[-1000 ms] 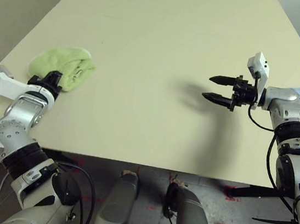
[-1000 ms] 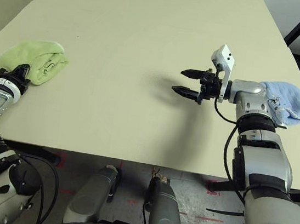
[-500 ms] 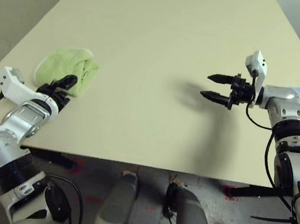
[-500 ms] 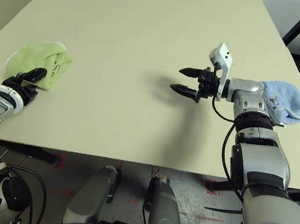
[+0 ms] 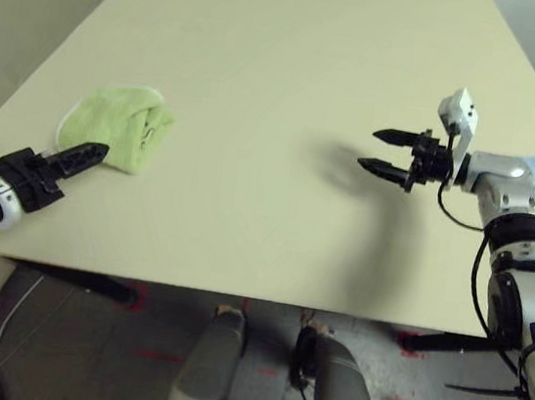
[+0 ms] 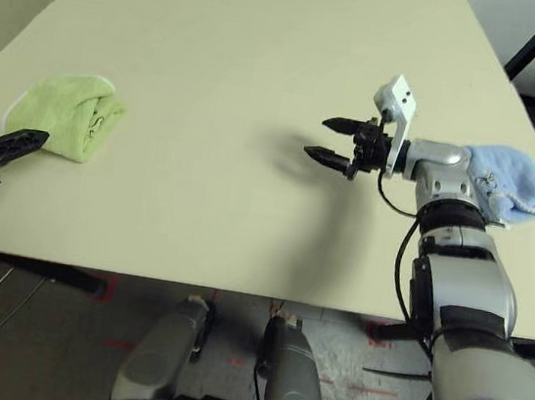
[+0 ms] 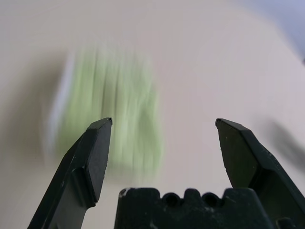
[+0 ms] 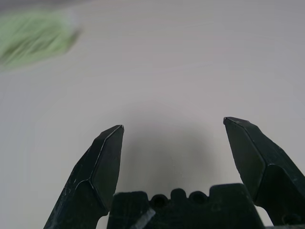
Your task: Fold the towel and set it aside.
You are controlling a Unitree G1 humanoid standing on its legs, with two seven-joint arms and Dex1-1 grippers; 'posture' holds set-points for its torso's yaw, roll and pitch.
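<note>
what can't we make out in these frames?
- Green towel: its small dark mark is too small to read in the eye views; motion blur smears it in the left wrist view.
- Blue towel: partly hidden behind the right forearm; cut by the frame edge in the left eye view.
- Left hand: its arm is cut off by the frame edge.

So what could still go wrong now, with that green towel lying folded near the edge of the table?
The green towel lies bundled near the table's left edge, so a nudge might push it off. The left pincer, open, hangs right beside the towel and could catch the cloth and undo the fold. The right pincer, also open, hovers over bare table, with its arm just in front of the light blue towel, which could get dragged.
</note>
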